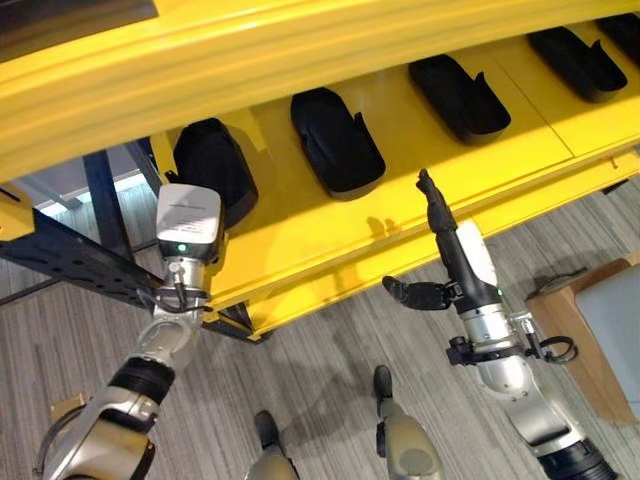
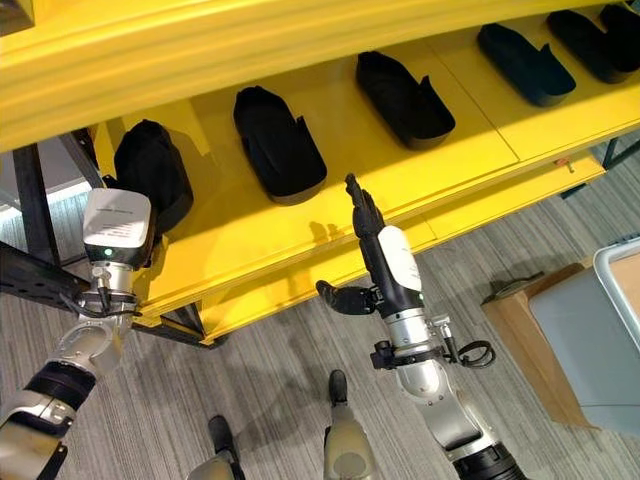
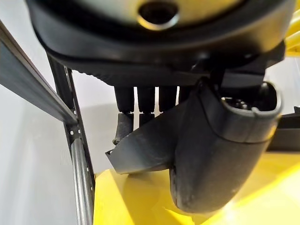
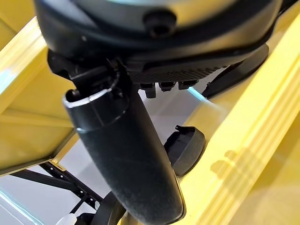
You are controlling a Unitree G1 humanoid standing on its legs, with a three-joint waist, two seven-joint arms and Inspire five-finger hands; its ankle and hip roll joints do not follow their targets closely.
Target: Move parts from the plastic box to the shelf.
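Leftmost, the left hand (image 1: 188, 222) reaches into the yellow shelf (image 1: 420, 180) at its far left end, against the first black part (image 1: 214, 165) lying there. In its wrist view the fingers (image 3: 146, 101) hang down behind a curved black part piece (image 3: 150, 145) with the thumb in front of it; I cannot tell whether they clamp it. Next along the shelf lies a second black part (image 1: 336, 143), then a third (image 1: 458, 97), a fourth (image 1: 577, 62), and a fifth at the frame's corner, all spaced apart in a row. Below the gap between the second and third, the right hand (image 1: 447, 255) stands in front of the shelf's front edge, its fingers straight and pointing up, thumb spread out sideways, holding nothing. Farthest right, on the grey floor (image 1: 330, 350), stands a grey plastic box (image 2: 590, 330) on a brown cardboard base (image 2: 525, 345).
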